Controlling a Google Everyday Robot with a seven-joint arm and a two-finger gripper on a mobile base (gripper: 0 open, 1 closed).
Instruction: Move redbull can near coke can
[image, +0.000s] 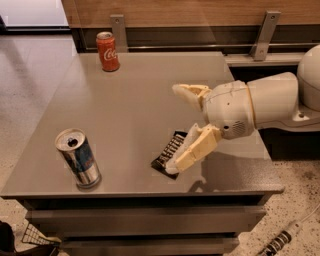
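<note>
1. Camera view showed the gripper hanging over the right-centre of the grey table. Its two cream fingers were spread wide and held nothing, and the white arm reached in from the right.
2. The redbull can stood upright near the table's front-left corner. It was well apart from the gripper and from the coke can, which stood upright near the far-left corner.
3. The likeliest trouble lay in the approach. The lower finger sat just over a dark ribbed snack wrapper, and a low sweep to the left could have dragged the wrapper along or pushed it into the can.
4. A second risk lay in the can's position. It stood close to the front edge, so a sideways nudge from one finger before the other had closed could have tipped it or sent it off the table.
5. The slim, tall shape looked easy to topple, and a grip taken high or off-centre might have let the smooth metal slip on the long carry to the far side.
6. Setting it down too close could also have knocked the coke can over.
7. The redbull can was silver and blue with a small red mark. Its silver top faced the camera with a dark opening in it, so a spill was possible if any drink remained inside.
</note>
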